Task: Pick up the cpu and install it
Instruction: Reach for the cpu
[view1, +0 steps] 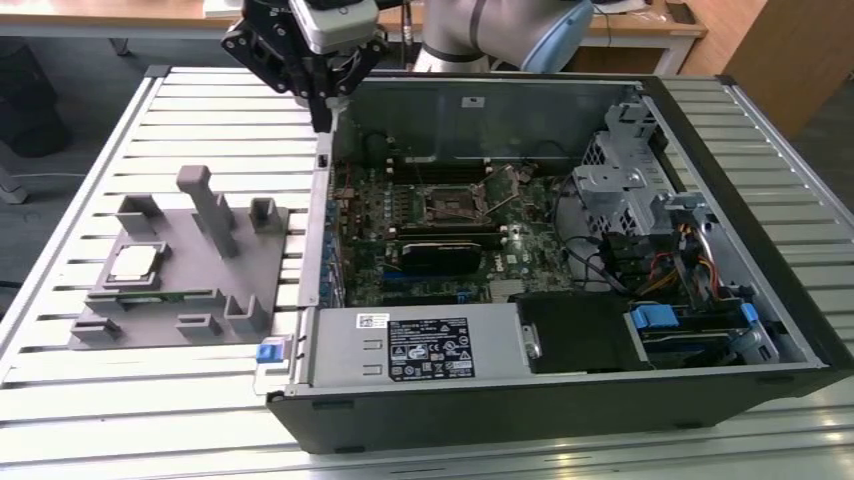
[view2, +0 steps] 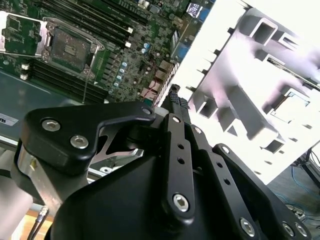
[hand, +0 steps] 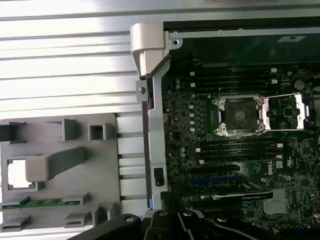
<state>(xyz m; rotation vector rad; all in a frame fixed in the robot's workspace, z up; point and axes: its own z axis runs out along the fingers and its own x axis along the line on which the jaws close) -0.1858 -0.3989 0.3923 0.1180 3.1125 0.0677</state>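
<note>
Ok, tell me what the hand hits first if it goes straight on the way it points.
Probably the open case's side wall, or the motherboard edge just inside it; the hand points down over that rim, though depth is unclear.

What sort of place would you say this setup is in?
Probably a robotics lab or workshop bench for computer assembly: an open computer case sits on a slatted metal table, beside a grey fixture holding the cpu, with the gripper overhead.

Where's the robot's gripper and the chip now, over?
Black gripper shut, empty, above black computer case's edge. Small square silvery cpu lying in grey plastic fixture. Nothing on top of it.
</note>
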